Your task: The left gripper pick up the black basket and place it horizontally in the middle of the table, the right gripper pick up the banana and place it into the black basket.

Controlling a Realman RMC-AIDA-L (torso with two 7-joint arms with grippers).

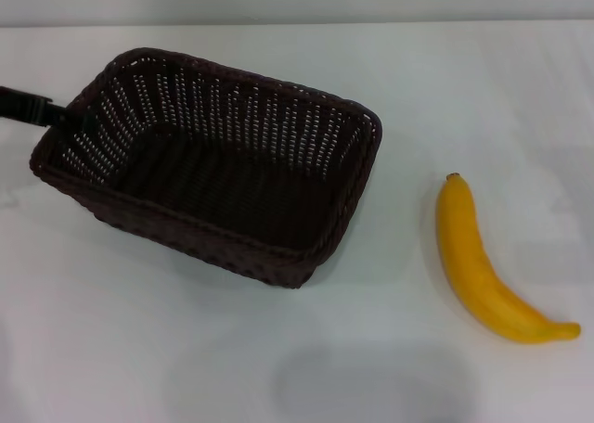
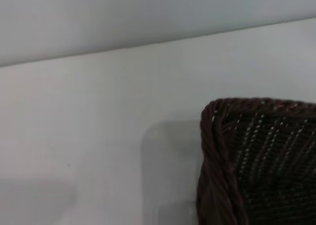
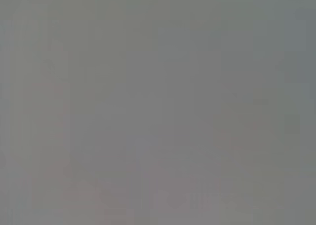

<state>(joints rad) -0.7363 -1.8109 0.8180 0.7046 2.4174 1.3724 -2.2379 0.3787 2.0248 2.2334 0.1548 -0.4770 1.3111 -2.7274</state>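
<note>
The left claw (image 1: 70, 117) is seen at the left end of the black basket (image 1: 209, 163), its dark fingers meeting the braided rim there; whether it is spread or pinching the rim cannot be told. The basket is set skewed on the white surface (image 1: 139, 349), left of centre. The banana (image 1: 483, 265) lies well apart to its right, blunt tip pointing away from the robot. The right claw is not seen in any view.
</note>
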